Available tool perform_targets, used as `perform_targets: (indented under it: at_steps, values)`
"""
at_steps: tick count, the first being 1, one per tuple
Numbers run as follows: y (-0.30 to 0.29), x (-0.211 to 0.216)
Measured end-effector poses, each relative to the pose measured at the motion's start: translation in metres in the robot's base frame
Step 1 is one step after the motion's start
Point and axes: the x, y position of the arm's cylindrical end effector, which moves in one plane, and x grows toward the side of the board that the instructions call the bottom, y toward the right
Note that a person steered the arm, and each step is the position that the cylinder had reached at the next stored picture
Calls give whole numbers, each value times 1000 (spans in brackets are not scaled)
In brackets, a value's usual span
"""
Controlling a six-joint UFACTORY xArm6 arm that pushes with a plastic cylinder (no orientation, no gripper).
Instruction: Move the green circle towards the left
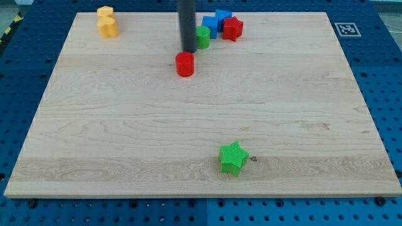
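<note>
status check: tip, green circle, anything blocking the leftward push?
My tip down at the green circle's left side. Green circle near the view's top, blue block close on its right. Red cylinder sits just below-left, near the leftward path.

Red cylinder point(184, 64) stands alone, a little above the middle of the wooden board point(125, 138). Up at the view's top edge, blue blocks point(215, 22) and a red star-like block point(233, 28) huddle together, touching. Far top left, two yellow blocks point(107, 22) sit stacked in line. Down low, right of centre, a green star point(233, 157). A black-and-white marker point(347, 29) tags the top right corner.
</note>
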Motion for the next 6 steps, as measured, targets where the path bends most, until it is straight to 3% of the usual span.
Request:
perform_targets:
  at_steps: [2, 3, 6]
  values:
    - [68, -4]
    - [71, -16]
    - [-74, -20]
